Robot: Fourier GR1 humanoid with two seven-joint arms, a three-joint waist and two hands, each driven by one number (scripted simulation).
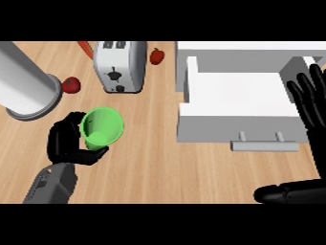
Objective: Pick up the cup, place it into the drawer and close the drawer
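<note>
Now left hand (72,141) curled round green cup (103,127); right hand (322,122) open. Carry cup upright, well over open drawer's (236,98) near wall.

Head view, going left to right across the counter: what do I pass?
Grey canister → red apple → green cup in the left robot hand → toaster → second red fruit → open white drawer → right robot hand.

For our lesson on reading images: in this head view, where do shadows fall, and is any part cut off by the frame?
Head view: lighting is even, with no glare; the open drawer is shaded grey on its front. The cup in the left hand looks darker on its inside wall. The right hand is cut off at the frame's right edge; the toaster is seen steeply from above.
</note>
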